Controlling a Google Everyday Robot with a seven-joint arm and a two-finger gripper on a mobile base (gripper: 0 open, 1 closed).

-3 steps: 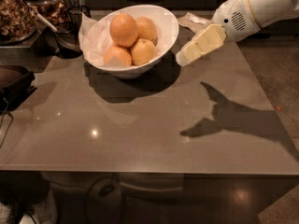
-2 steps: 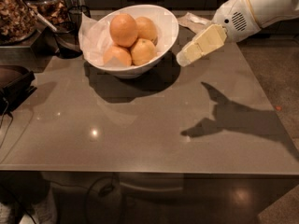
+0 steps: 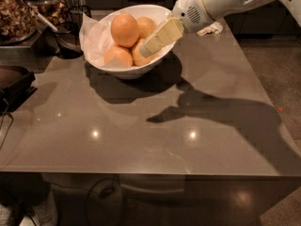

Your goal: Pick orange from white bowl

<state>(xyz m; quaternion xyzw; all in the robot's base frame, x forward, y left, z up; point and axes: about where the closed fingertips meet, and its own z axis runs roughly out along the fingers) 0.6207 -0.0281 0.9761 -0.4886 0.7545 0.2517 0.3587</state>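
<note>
End effector [image 3: 149, 46] comes from the far right on a white arm and points down and to the left, over the right rim of the bowl [image 3: 136, 72]. Its tip is just beside one orange, perhaps touching it, and it holds nothing that I can see. It is open.

One orange [image 3: 124, 29] lies in the bowl, on top of the pile at its left side, a little apart from the tip. The bowl stands at the far part of the counter [image 3: 141, 140], left of the middle.

I judge that the step in hand is the approach, and the grasp is not yet made. The next move calls for going more to the left and a little higher, to come over the top orange and not the one under the tip. Then it must close around the orange without pushing the others.

By count: four oranges, one bowl with white paper inside, one end effector.
</note>
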